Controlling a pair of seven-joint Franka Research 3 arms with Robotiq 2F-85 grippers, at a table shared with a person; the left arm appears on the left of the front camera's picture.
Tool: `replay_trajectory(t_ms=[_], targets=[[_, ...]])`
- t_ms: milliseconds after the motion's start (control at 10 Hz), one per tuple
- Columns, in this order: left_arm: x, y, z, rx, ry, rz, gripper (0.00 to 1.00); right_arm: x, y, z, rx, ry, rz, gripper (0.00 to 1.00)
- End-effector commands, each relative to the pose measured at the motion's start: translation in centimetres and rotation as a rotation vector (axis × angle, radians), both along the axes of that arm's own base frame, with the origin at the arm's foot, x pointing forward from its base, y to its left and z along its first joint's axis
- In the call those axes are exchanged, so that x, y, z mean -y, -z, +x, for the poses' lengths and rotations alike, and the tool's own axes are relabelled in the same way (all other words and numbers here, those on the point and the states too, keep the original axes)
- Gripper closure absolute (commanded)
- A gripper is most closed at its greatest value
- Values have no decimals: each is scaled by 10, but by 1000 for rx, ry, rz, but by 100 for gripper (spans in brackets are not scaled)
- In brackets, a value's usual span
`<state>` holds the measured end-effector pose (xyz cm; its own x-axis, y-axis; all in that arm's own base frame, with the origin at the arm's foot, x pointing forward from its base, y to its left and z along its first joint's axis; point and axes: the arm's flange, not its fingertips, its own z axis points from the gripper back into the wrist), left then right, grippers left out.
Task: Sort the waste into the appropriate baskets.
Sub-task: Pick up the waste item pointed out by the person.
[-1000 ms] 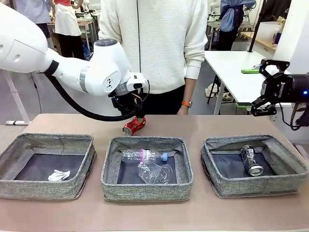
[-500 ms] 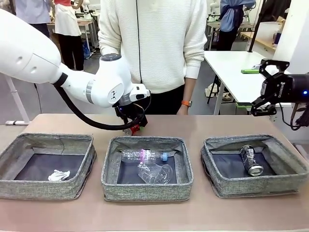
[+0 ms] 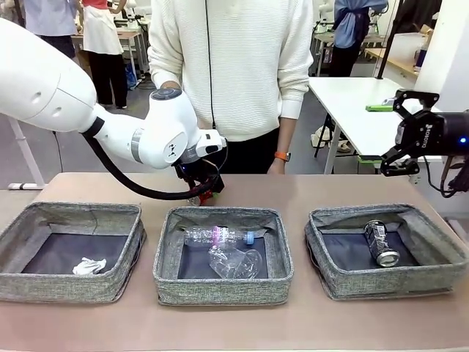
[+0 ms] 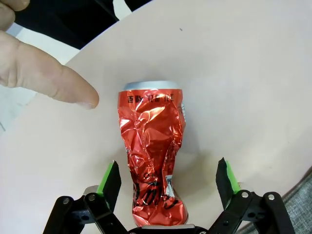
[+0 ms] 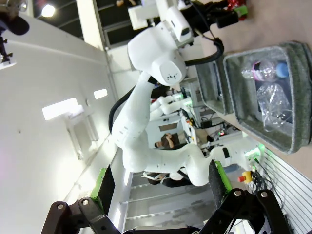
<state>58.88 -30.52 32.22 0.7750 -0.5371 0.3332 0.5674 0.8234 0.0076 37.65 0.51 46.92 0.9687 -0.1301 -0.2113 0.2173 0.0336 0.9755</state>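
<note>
The tabletop (image 3: 308,323) carries three grey woven baskets in a row along its near half. The left basket (image 3: 22,282) holds a white crumpled paper ball (image 3: 89,265) in its near part. The middle basket (image 3: 165,282) holds a clear blue-capped bottle with a pink label (image 3: 218,235) lying on its side toward the far wall, and a clear plastic cup (image 3: 236,262) just nearer, touching or almost touching the bottle. The right basket (image 3: 440,275) holds a dark printed can (image 3: 382,243) lying on its side.

A person in a white sweater (image 3: 234,66) stands at the far side; in the left wrist view a finger of the person's hand (image 4: 44,78) points at the tabletop just beside the top of the crushed red can (image 4: 153,156).

The left arm reaches across to the far side of the middle basket, its left end effector (image 3: 198,192) lowered over the crushed red can, which lies on the tabletop just beyond that basket's far wall. In the left wrist view the can lies between the green pads (image 4: 109,178), with a gap on each side: the jaws stand partly spread and have hold of nothing.

The right end effector (image 3: 401,132) hangs high above the right basket, well apart from everything, its jaws spread wide and empty.
</note>
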Motion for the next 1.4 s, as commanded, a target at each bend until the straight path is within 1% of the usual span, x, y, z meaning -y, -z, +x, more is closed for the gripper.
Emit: replay_trajectory(t_ms=[0, 100, 200, 400, 500, 600, 700, 1000, 1200, 1300], targets=[[0, -1, -1, 50, -38, -8, 51, 2, -2, 1, 18, -9, 4, 0], [0, -3, -1, 56, -39, -22, 59, 2, -2, 1, 18, -9, 4, 0], [-1, -2, 0, 54, -44, -20, 100, 2, -2, 1, 18, -9, 4, 0], [-2, 3, 2, 36, -54, 7, 100, 2, -2, 1, 18, -9, 4, 0], [-3, 6, 2, 24, -63, 24, 86, 2, -2, 1, 18, -9, 4, 0], [-3, 7, 2, 21, -65, 29, 96, 2, -2, 1, 18, -9, 4, 0], [-4, 8, 1, 21, -66, 31, 100, 2, -2, 1, 18, -9, 4, 0], [-5, 8, -2, 23, -73, 22, 100, 2, -2, 1, 18, -9, 4, 0], [-8, 0, -5, 27, -92, 13, 100, 2, -2, 1, 18, -9, 4, 0], [-13, -20, -20, -35, -119, 2, 100, 2, -2, 1, 18, -9, 4, 0]])
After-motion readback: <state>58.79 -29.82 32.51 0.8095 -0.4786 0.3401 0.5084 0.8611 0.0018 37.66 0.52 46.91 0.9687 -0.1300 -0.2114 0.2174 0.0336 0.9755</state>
